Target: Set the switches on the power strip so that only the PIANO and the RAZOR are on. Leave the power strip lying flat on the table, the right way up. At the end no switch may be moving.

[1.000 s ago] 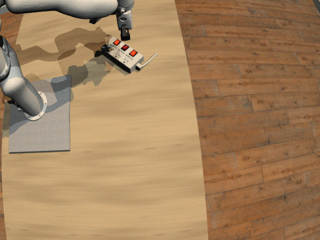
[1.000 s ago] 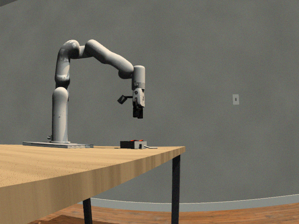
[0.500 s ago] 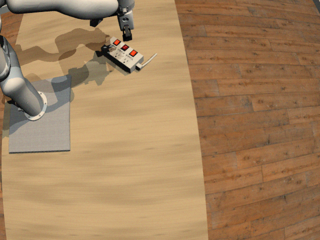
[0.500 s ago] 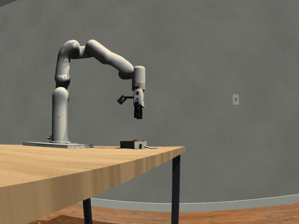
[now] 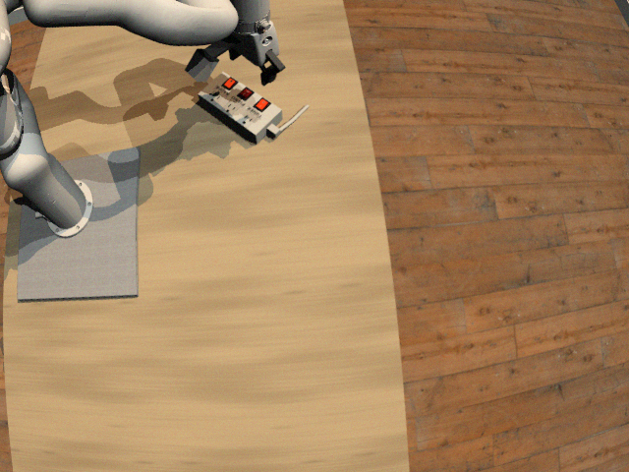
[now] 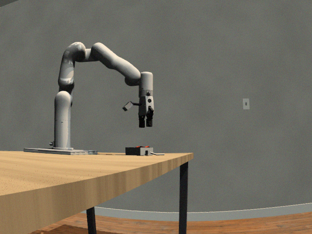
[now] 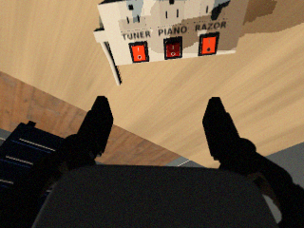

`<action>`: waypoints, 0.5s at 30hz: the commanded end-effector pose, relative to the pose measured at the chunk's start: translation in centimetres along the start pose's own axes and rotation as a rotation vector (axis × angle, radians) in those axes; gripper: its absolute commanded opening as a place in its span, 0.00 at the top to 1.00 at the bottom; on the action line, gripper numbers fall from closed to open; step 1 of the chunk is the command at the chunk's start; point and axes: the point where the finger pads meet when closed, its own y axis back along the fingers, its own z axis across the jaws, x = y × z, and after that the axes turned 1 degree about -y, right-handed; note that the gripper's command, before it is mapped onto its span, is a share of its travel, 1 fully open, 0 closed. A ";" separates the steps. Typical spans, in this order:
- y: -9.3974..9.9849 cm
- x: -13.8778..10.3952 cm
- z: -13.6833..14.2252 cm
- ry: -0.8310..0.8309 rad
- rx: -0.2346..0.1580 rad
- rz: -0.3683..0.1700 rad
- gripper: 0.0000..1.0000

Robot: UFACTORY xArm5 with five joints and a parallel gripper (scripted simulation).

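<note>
The white power strip (image 5: 238, 112) (image 6: 137, 151) (image 7: 157, 19) lies flat and the right way up on the table (image 5: 228, 305), near its far edge. It has three red rocker switches labelled TUNER (image 7: 139, 52) (image 5: 261, 104), PIANO (image 7: 173, 47) (image 5: 245, 93) and RAZOR (image 7: 209, 44) (image 5: 229, 83). TUNER and RAZOR glow bright red. PIANO looks darker and lies partly in shadow. My gripper (image 5: 271, 70) (image 6: 145, 124) (image 7: 157, 108) is open and empty. It points straight down and hangs well above the strip, off its switch side.
A short cable stub (image 5: 292, 120) (image 7: 113, 66) sticks out of the strip's TUNER end. The arm's base (image 5: 66, 203) stands on a grey plate (image 5: 76, 268) at the left. The table's edge (image 5: 388, 254) runs close beyond the strip, with wooden floor (image 5: 507, 203) below.
</note>
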 end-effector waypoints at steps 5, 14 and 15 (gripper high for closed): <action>-2.0 -0.3 -1.2 0.452 0.002 -0.003 0.00; -3.2 -0.4 -1.8 0.821 0.002 -0.002 0.00; -3.4 -0.4 -1.9 0.865 0.002 -0.002 0.00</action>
